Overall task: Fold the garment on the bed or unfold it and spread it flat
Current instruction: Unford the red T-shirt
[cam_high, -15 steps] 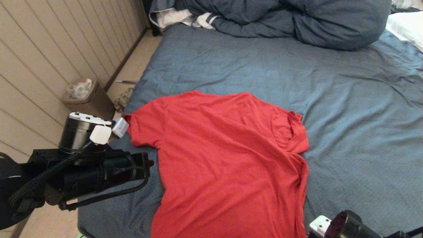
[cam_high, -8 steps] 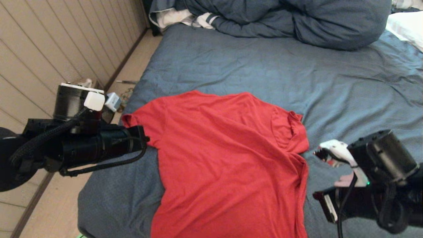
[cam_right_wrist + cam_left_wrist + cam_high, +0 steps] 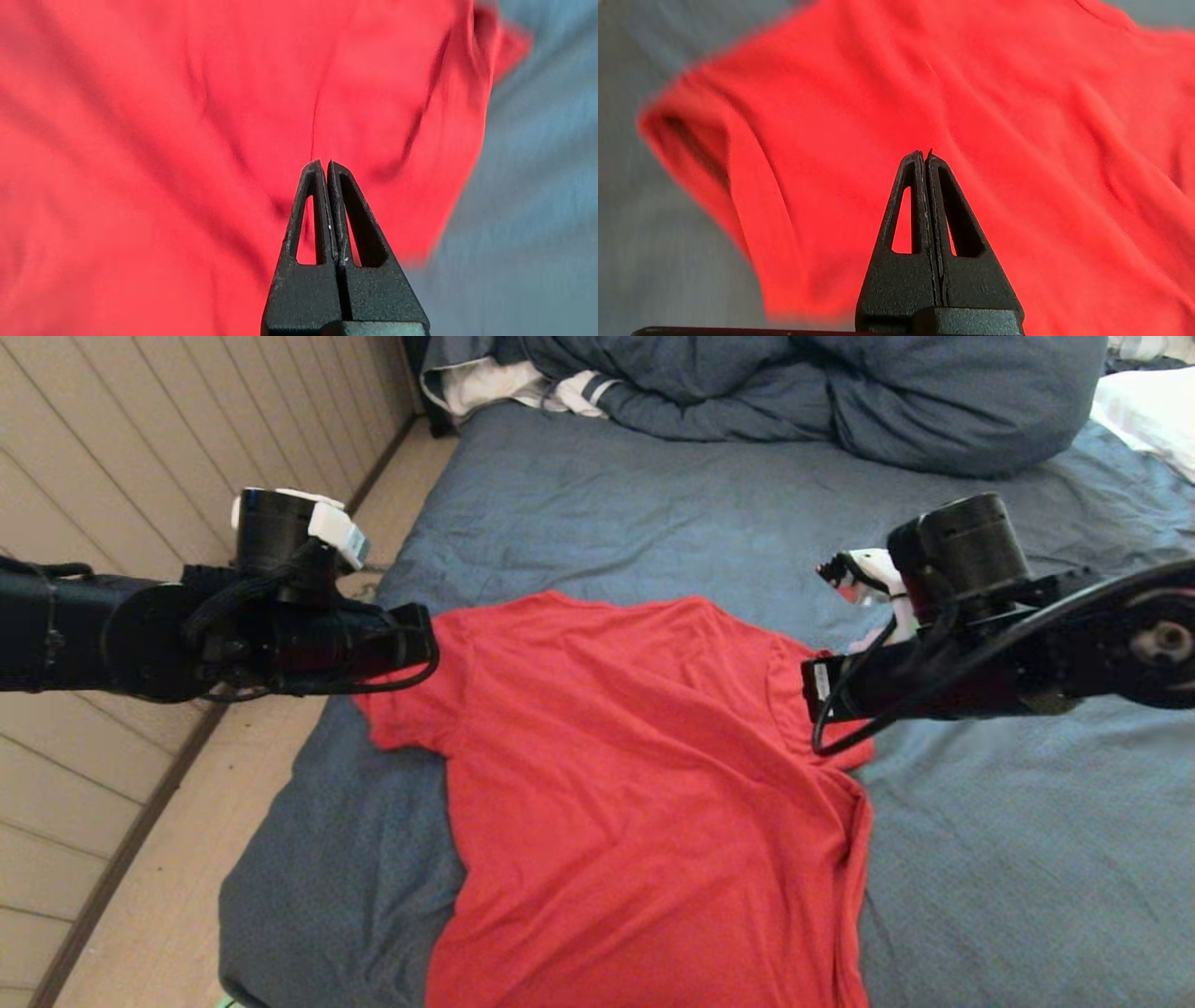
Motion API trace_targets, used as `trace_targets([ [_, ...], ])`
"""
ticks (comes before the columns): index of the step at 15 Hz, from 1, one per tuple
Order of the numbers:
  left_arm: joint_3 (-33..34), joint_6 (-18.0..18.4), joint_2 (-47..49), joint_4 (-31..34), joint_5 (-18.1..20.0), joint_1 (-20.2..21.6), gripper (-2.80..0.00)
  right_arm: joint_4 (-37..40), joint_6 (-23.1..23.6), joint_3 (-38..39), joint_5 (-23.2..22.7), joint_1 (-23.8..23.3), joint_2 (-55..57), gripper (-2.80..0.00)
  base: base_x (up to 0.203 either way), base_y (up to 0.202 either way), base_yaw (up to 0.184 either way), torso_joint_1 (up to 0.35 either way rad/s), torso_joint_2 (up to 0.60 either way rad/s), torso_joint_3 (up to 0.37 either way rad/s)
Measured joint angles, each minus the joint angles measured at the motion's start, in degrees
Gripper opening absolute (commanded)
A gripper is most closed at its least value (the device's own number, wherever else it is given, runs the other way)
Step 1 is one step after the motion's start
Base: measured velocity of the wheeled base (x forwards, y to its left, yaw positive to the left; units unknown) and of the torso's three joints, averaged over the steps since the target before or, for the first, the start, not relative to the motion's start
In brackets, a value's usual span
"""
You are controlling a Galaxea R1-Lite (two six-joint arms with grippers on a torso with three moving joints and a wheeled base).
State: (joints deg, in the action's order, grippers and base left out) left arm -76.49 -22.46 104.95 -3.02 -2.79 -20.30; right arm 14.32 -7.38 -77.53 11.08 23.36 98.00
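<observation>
The garment point(image 3: 644, 784) is flanked at its sleeves: left claw point(image 3: 927, 156) over one, right claw point(image 3: 324, 165) over the other, both pressed together, empty.

I count one red garment point(image 3: 644, 784) on one bed point(image 3: 980, 859), one bunched duvet point(image 3: 822, 392) beyond the garment, and my two grippers, left point(image 3: 925, 155) and right point(image 3: 325, 164), one either side of it.
</observation>
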Motion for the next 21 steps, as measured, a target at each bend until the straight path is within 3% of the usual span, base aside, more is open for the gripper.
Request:
trace_targets([
  [3, -5.05, 0.49, 6.26, -0.09, 0.23, 2.90, -2.80, -0.18, -0.11, -7.11, -0.43, -0.87, 7.83, -2.80, 0.000, 0.000, 0.000, 0.000, 0.00, 0.000],
  [8, -8.67, 3.77, 12.67, -0.30, 0.19, 8.47, -2.80, -0.33, 0.46, -11.41, -1.17, -4.65, 15.79, -2.80, 0.000, 0.000, 0.000, 0.000, 0.00, 0.000],
  [13, -11.69, 6.16, 15.91, -0.04, 0.37, 20.30, -2.80, -0.44, 1.65, -9.24, -1.79, -8.65, 16.89, -2.80, 0.000, 0.000, 0.000, 0.000, 0.00, 0.000],
  [19, -13.04, 6.47, 16.83, -0.16, 1.63, 24.74, -2.80, -0.21, 2.40, -8.06, -1.66, -9.96, 16.51, -2.80, 0.000, 0.000, 0.000, 0.000, 0.00, 0.000],
  [21, -13.01, 6.42, 16.19, -0.06, 3.89, 27.35, -2.80, -0.35, 2.86, -6.68, -1.94, -11.26, 15.95, -2.80, 0.000, 0.000, 0.000, 0.000, 0.00, 0.000],
])
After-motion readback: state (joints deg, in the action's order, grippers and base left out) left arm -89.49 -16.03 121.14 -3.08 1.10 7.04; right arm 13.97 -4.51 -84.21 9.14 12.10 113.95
